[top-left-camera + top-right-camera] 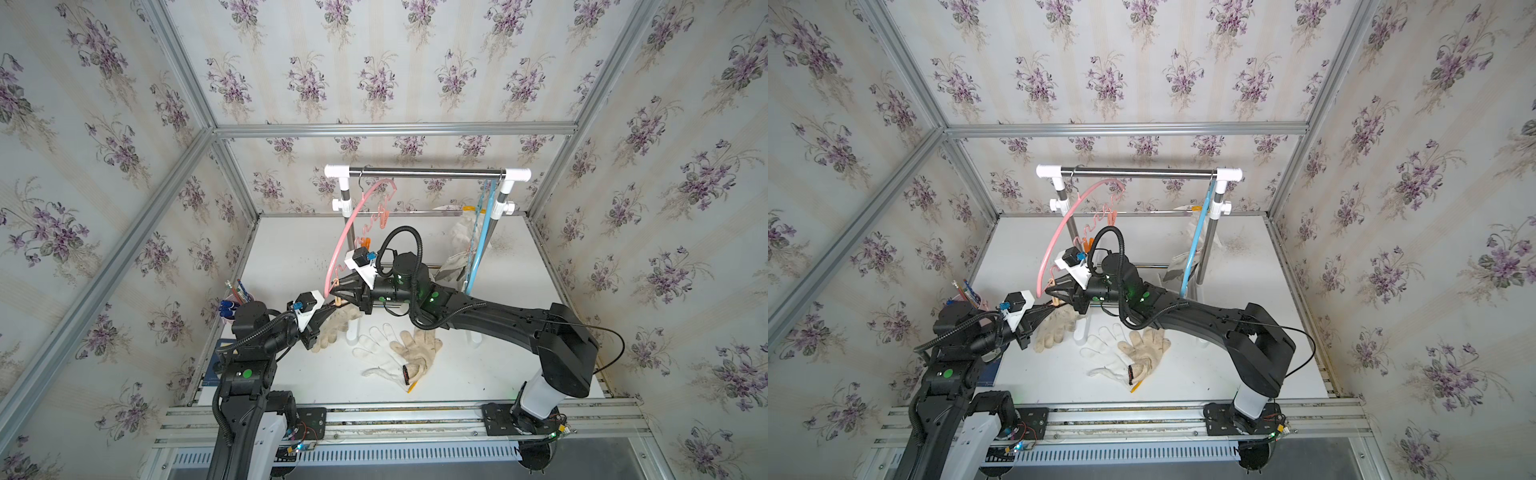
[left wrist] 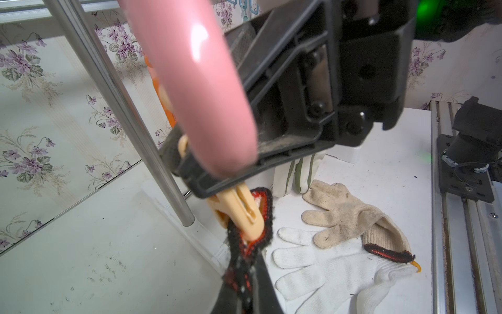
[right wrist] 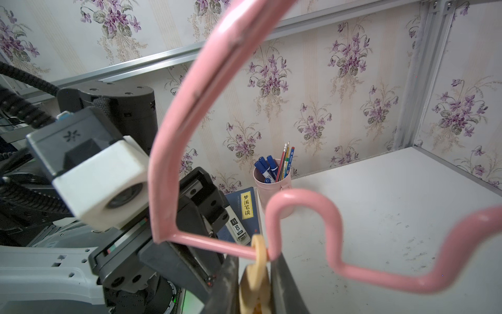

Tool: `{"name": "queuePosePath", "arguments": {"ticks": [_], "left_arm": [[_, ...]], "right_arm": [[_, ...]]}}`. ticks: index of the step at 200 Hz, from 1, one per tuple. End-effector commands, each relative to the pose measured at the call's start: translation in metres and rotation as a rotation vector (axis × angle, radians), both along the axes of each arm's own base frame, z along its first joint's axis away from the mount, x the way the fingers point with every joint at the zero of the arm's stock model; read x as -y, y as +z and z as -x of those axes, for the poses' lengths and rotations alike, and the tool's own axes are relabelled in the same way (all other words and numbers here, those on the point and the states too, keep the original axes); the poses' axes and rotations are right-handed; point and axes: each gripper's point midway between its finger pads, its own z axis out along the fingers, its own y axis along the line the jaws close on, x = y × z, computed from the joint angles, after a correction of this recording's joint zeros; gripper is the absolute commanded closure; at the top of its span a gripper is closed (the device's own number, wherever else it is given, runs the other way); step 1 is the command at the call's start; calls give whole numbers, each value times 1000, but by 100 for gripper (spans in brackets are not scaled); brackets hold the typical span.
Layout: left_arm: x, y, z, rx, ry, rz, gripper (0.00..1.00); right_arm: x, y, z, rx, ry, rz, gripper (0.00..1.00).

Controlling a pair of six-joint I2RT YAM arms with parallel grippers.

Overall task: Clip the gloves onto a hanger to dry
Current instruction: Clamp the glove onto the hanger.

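At the low end of the pink hanger (image 3: pixel 163 163), the left jaws are clenched on the cuff of a cream glove (image 1: pixel 332 332). The right jaws are grasping the beige clip (image 3: pixel 255 280).

A robotics lab cell dressed up as a home laundry corner. Violet-flowered wallpaper (image 1: pixel 374 83) covers flat panels held in a bare aluminium frame (image 1: pixel 395 129), so this is a booth, not a room. A small clothes rack (image 1: pixel 428 172) stands at the back of a white worktop (image 1: pixel 291 249), a pink hanger (image 2: pixel 195 95) hooked on its bar. In front of the rack, a black left arm (image 1: pixel 249 386) and right arm (image 1: pixel 498 320) are bolted to a slotted aluminium rail (image 1: pixel 415 419). Left of the rack sit a pen cup (image 3: pixel 271 185) and a book (image 3: pixel 244 209)
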Motion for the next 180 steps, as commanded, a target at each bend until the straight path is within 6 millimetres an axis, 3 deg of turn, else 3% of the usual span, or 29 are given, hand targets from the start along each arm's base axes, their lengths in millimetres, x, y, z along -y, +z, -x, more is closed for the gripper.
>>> {"name": "queuePosePath", "arguments": {"ticks": [1,87,180], "left_arm": [[-2,2,-5,31,16,-9,100],[4,24,-4,36,-25,31,100],[5,29,-1,40,-35,39,100]], "right_arm": [[2,15,4,25,12,-38,88],[4,8,6,46,17,-36,89],[2,8,6,44,27,-43,89]]}}
